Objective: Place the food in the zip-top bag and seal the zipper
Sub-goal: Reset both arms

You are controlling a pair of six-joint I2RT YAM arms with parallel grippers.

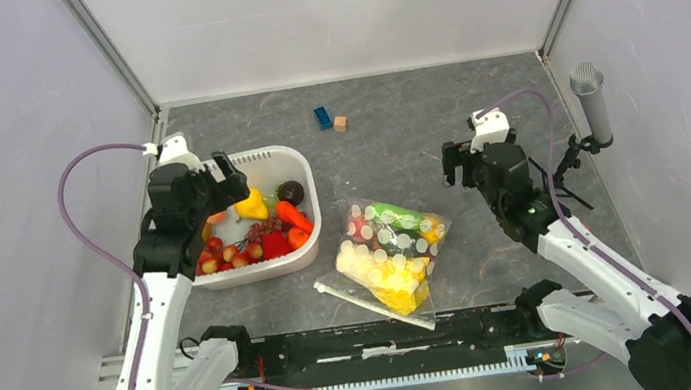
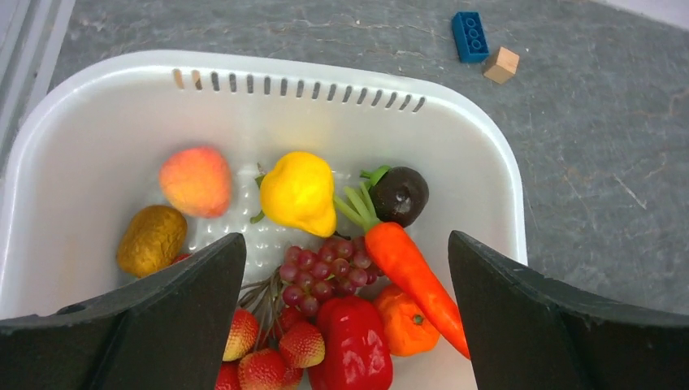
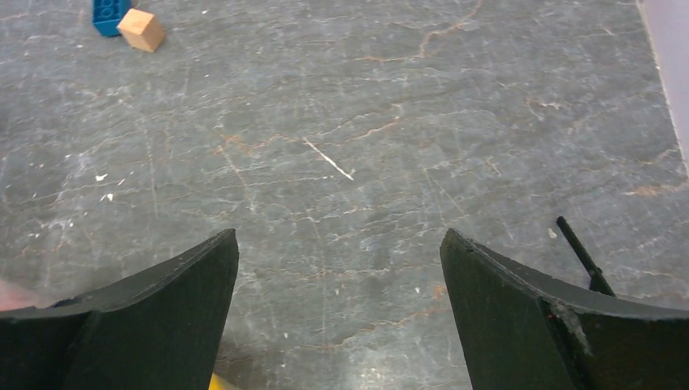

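Observation:
The zip-top bag (image 1: 385, 257) lies flat on the table's middle, dotted white, with a yellow crinkled piece and green and red food inside it. More food fills the white basket (image 1: 302, 165): a carrot (image 2: 414, 276), red pepper (image 2: 353, 345), grapes (image 2: 325, 272), yellow pear (image 2: 299, 192), peach (image 2: 195, 180), strawberries, an orange. My left gripper (image 2: 347, 252) hovers open above the basket's food, holding nothing. My right gripper (image 3: 340, 244) stands open over bare table to the right of the bag, empty. The zipper cannot be made out.
A blue toy brick (image 1: 322, 117) and a small wooden cube (image 1: 340, 123) lie at the back middle of the table. A grey microphone (image 1: 593, 102) on a stand rises at the right edge. Grey walls enclose the table on three sides.

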